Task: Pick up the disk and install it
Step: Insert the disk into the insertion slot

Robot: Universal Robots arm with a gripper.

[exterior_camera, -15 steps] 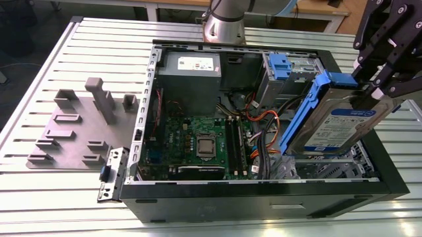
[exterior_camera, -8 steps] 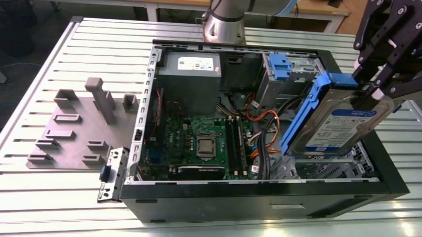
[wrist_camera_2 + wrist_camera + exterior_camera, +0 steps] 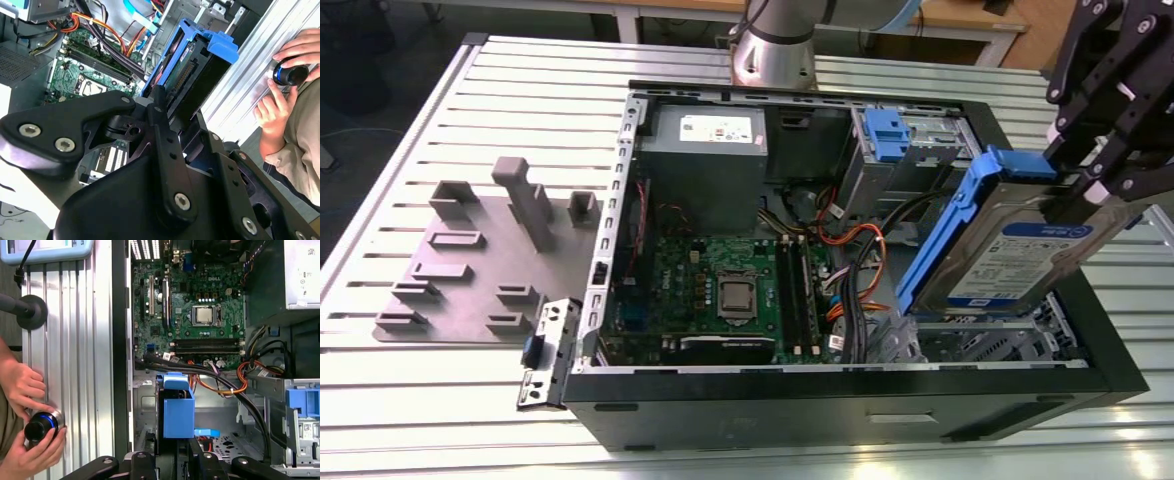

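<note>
The disk is a silver hard drive with a blue-and-white label in a blue plastic caddy frame. It hangs tilted on edge over the open computer case, at the exterior view's right, above the metal drive cage. My black gripper is shut on its upper end. In the second wrist view the disk sticks out past the gripper. In the first wrist view the blue caddy end rises from the gripper, over the cage floor and beside the cables.
Inside the case are the green motherboard, the grey power supply, a fixed blue-handled caddy and orange and black cables. A grey fixture plate lies on the slatted table. A person's hands hold a black knob beside the case.
</note>
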